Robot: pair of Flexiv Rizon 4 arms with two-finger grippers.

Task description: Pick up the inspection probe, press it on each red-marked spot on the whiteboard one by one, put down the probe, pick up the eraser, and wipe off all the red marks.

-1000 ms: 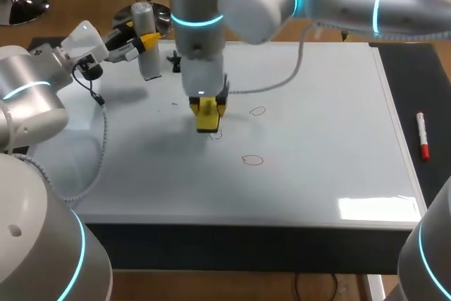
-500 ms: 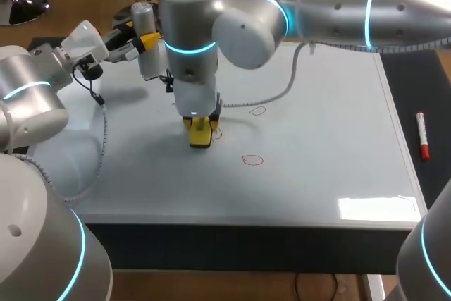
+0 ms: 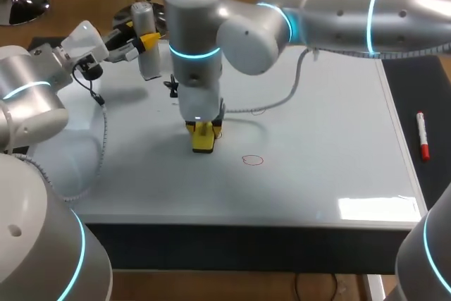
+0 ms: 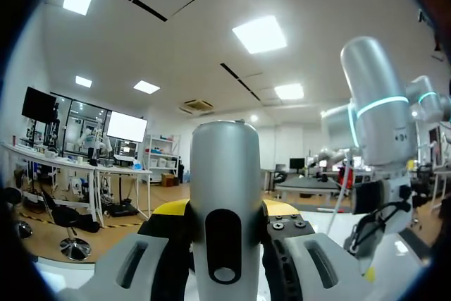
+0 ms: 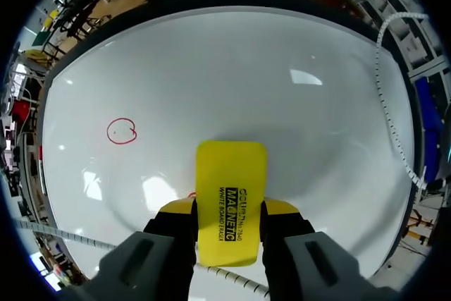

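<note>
The right arm enters from the upper right of the head view and reaches past the middle. Its right gripper is clamped on the yellow eraser, one yellow-tipped finger on each side, and the eraser's far end meets the whiteboard left of centre. A red circle lies to the lower right of the eraser, apart from it — in the right wrist view it sits ahead of the gripper and off to one side. A fainter red mark shows higher up, beside the arm's cable. At the upper left, the left gripper pinches the inspection probe upright by the board's corner. A red marker lies on the dark strip at the right.
</note>
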